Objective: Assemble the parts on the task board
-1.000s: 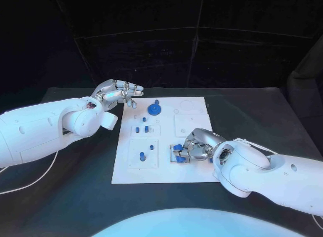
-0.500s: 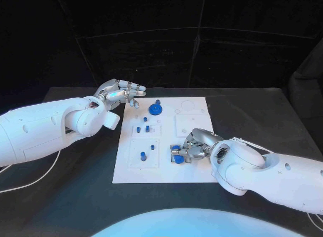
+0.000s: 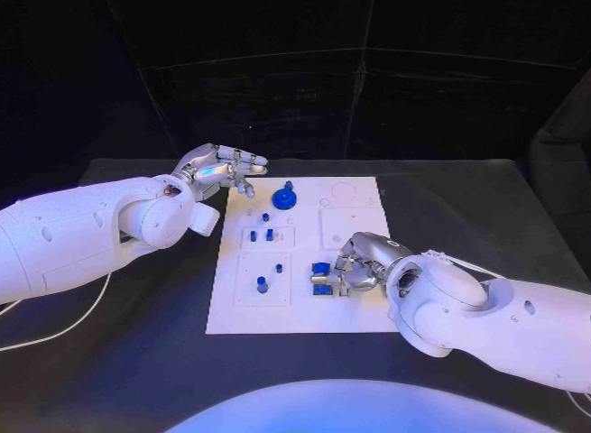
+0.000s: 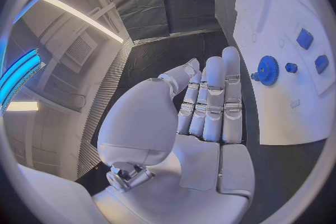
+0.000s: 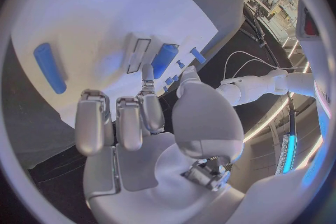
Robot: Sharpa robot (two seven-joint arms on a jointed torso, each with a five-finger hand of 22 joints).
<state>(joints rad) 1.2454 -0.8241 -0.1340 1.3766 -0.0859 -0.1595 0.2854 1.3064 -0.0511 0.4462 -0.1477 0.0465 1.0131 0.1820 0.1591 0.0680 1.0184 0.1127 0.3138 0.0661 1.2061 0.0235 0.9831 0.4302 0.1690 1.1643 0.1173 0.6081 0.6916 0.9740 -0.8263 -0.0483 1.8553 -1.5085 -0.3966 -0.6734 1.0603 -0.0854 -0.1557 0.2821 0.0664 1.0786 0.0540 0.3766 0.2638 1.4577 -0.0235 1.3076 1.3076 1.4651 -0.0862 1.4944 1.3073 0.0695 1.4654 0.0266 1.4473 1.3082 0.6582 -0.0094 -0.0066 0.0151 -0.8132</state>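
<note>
Head view: the white, flat, rectangular board lies in the middle of the black tabletop, long axis running away from the robot. Small blue parts sit in its shallow recesses: a toothed round gear at the far end, short pegs mid-board, one peg nearer. The right hand hovers over the board, fingers near a blue block; whether it grips it I cannot tell. The left hand hovers beside the board's far corner, fingers nearly straight, holding nothing.
</note>
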